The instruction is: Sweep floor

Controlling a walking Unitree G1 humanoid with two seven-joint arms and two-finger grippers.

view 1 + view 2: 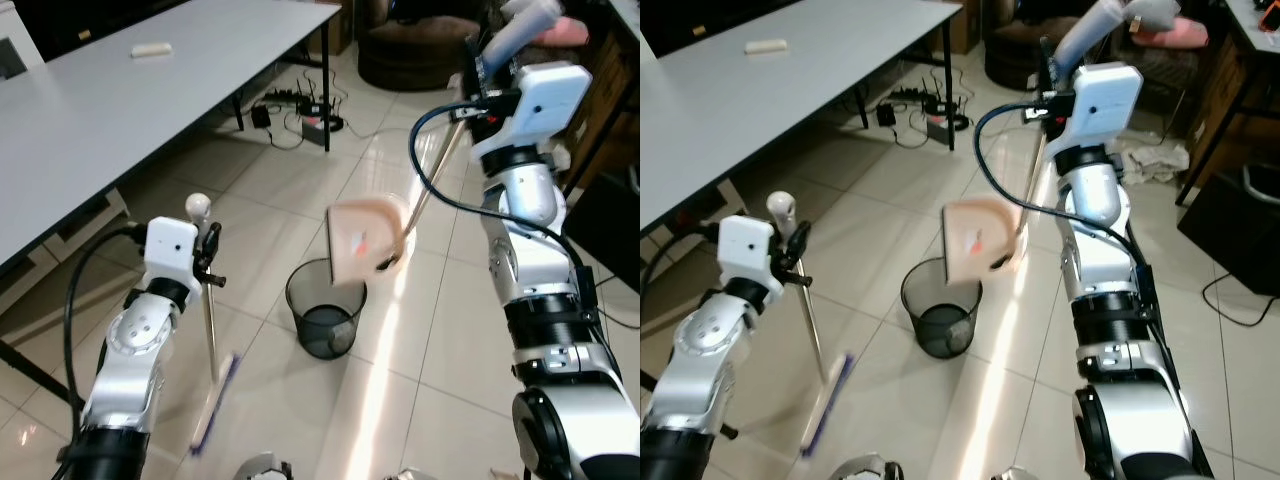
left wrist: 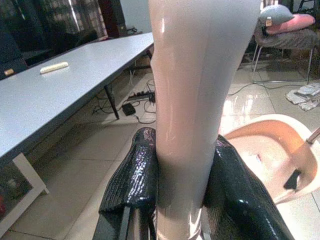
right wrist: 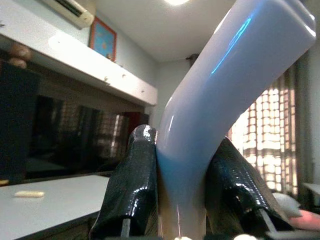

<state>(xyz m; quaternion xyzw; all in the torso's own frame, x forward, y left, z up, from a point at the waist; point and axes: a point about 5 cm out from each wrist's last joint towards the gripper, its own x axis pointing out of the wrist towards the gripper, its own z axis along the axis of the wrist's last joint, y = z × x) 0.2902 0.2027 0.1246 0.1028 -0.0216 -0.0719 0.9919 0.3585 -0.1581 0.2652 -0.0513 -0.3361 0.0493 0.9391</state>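
Note:
My left gripper point(image 1: 208, 264) is shut on the thin pole of a broom point(image 1: 210, 340), just under its white knob point(image 1: 198, 207). The broom's purple-edged brush point(image 1: 213, 405) rests on the tiled floor by my left side. In the left wrist view both black fingers point(image 2: 135, 175) press against the pale handle. My right gripper point(image 1: 482, 98) is raised high and shut on the grey-blue handle point(image 3: 210, 100) of a long-stemmed dustpan point(image 1: 362, 240). The peach pan hangs tilted, just above a black mesh bin point(image 1: 325, 312). Something small and red lies on the pan.
A long grey table point(image 1: 120, 100) stands at my left with a small white object point(image 1: 150, 49) on it. Cables and a power strip point(image 1: 300, 112) lie under its far end. A dark round seat point(image 1: 410, 50) is behind, and dark furniture point(image 1: 610, 215) to the right.

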